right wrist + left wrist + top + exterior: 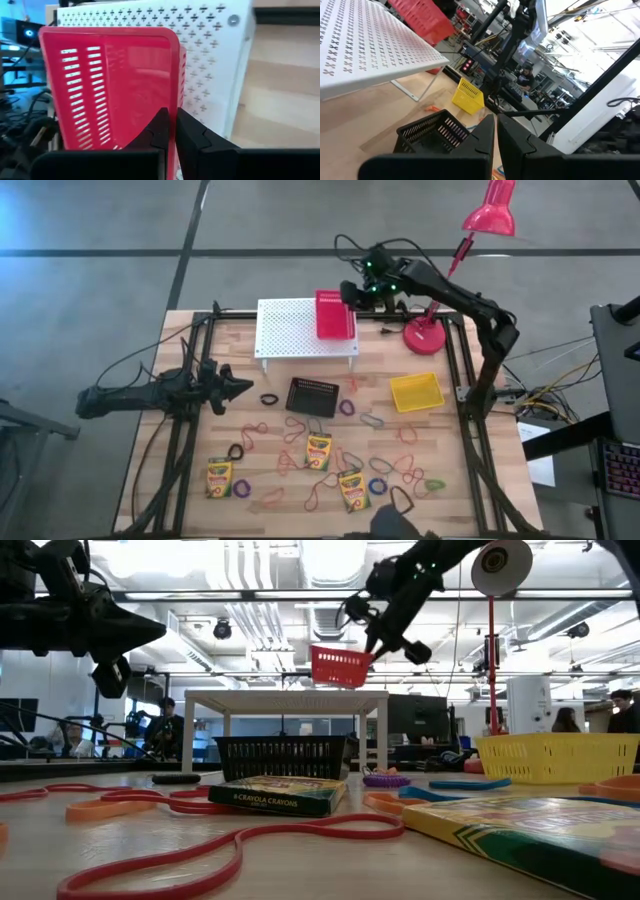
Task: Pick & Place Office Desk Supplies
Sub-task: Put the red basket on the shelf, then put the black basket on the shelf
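A red mesh basket (335, 315) hangs over the white perforated stand (300, 330) at the table's far side, with my right gripper (352, 295) shut on it. On the table nearer lie a black basket (312, 396), a yellow basket (416, 392), three crayon boxes (318, 451) and several rubber-band loops (300, 428). My left gripper (243, 388) waits shut at the left, level and touching nothing. My right gripper pinches the red basket's side wall at the rim (175, 107), one finger inside the basket and one outside. The fingers slant down from the far right. The basket hangs below them, slightly tilted, just above the stand's top (287, 697).
A red desk lamp stands with its base (425, 336) right of the stand and its head (490, 215) beyond the table's far edge. Black frame rails (190, 440) run along the table's left and right sides. People show in the room behind.
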